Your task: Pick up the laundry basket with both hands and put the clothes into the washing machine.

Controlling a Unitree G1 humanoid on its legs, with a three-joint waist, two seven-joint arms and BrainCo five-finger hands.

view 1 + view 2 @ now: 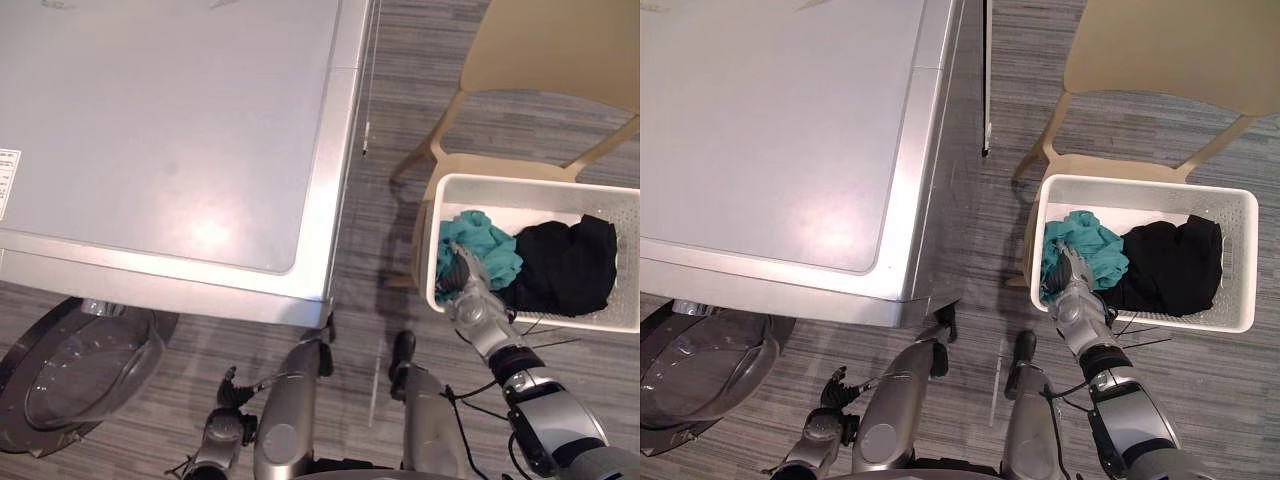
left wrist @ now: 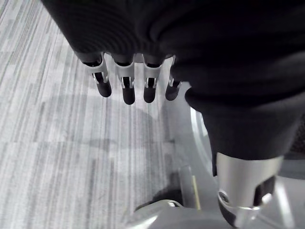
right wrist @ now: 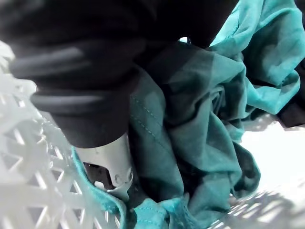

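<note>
A white laundry basket (image 1: 436, 240) rests on a chair seat at the right. Inside lie a teal garment (image 1: 492, 242) and a black garment (image 1: 565, 265). My right hand (image 1: 468, 292) reaches over the basket's near left corner and rests down in the teal garment (image 3: 205, 119), close against the latticed basket wall (image 3: 24, 176). The cloth hides how that hand stands. My left hand (image 1: 216, 436) hangs low near the floor in front of the washing machine, fingers (image 2: 127, 89) relaxed and holding nothing.
The washing machine's grey top (image 1: 170, 130) takes up the left half of the head views. Its round glass door (image 1: 80, 375) stands open at the lower left. A beige chair (image 1: 550, 50) carries the basket. Grey striped floor (image 1: 380, 230) runs between machine and chair.
</note>
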